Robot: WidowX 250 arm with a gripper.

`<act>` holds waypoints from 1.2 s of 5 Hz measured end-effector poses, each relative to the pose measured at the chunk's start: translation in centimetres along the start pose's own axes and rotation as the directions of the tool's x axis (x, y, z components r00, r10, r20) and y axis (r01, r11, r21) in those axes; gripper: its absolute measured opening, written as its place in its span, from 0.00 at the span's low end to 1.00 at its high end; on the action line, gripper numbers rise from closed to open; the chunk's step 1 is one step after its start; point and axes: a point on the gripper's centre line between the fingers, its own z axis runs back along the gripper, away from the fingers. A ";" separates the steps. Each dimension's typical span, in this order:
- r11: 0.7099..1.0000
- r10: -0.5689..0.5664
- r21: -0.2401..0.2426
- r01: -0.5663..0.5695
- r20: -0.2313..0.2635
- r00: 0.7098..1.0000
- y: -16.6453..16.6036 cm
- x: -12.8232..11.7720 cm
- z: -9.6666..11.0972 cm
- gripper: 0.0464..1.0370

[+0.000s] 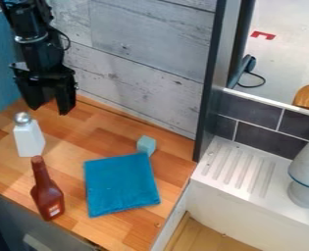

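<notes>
ok so 1 black pincer (49,110) at the far left, hanging over the table (104,130), pointing down. it's open p. wide, 2 chunky fingers w/ a clear gap btwn them & nothing held. closest thing is the 1 white bottle (29,139), on the left side of the table, a bit nearer than the pincer & apart from it. smooth flat-sided body, sloped shoulders, rounded silvery top, looks like plastic tbh but can't tell for sure. standing upright.

2 bottles on the table total. the other is a reddish-brown sauce-type bottle (47,197), near left, shiny w/ a long thin neck, wide body & a small pale label.

1 blue cloth (120,185) to the right of that one, lying flat, approx rectangular, soft matte fabric. 1 pale blue-green block (146,145) w/ flat faces & crisp edges sits right by its far corner, can't tell if they touch.

table is wood, patchwork of lighter & darker strips. wall (137,63) behind = grey weathered planks w/ visible grain. on the right theres 1 white drainboard (239,169) w/ raised parallel ridges, dark rectangular tiles (250,112) w/ pale grout on its far side.
</notes>
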 end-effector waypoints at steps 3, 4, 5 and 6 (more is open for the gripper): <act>1.000 0.004 -0.009 -0.004 -0.037 0.999 0.0 -0.4 -1.2 0.96; 0.999 0.018 0.028 -0.017 -0.052 0.998 -0.2 -1.9 -2.1 0.96; 0.996 -0.043 0.081 0.042 0.010 0.999 -3.2 -3.4 -0.2 0.96; 0.993 -0.048 0.107 0.046 0.016 0.999 -3.6 -4.7 -0.4 0.96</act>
